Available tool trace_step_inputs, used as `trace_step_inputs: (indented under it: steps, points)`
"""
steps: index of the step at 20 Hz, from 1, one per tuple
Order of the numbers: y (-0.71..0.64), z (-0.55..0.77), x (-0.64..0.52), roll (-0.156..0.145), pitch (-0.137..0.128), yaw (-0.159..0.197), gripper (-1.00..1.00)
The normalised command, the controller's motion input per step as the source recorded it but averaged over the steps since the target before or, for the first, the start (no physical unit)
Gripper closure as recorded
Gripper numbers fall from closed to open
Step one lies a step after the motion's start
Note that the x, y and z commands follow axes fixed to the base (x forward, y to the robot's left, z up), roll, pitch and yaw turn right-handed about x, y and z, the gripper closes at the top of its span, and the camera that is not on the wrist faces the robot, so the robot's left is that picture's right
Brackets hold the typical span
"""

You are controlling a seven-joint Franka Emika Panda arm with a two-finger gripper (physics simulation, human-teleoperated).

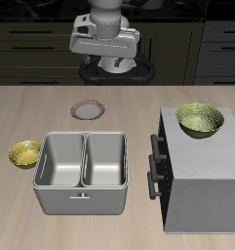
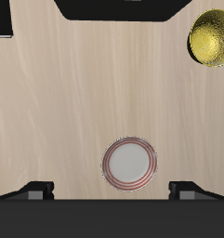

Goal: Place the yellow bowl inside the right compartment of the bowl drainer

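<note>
Golden-yellow shiny small bowl (image 1: pixel 25 152) sits on wooden bench (image 1: pixel 129 112) beside grey metal two-well drainer tub (image 1: pixel 82 161); fingers (image 2: pixel 33 192) apart, empty, above small pink-rimmed plate (image 1: pixel 87 110).

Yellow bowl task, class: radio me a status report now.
Gripper open, empty, high above small plate. Yellow bowl on table beside bowl drainer, untouched. Both wells empty; nothing blocks the way.

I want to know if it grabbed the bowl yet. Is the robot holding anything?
No, nothing is held. The gripper hangs open above the small plate, and the yellow bowl sits on the table beside the bowl drainer.
</note>
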Motion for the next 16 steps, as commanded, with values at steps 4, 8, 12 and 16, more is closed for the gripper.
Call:
trace_step_inputs:
  steps: [4, 8, 12, 16]
  points:
    - [-0.50, 0.10, 0.15, -0.001, 0.011, -0.026, -1.00]
    - [-0.39, 0.12, 0.17, 0.089, -0.023, -0.029, -1.00]
    - [-0.34, 0.11, 0.18, 0.071, -0.028, -0.027, -1.00]
    - [-0.49, 0.09, 0.17, -0.017, -0.008, -0.052, -1.00]
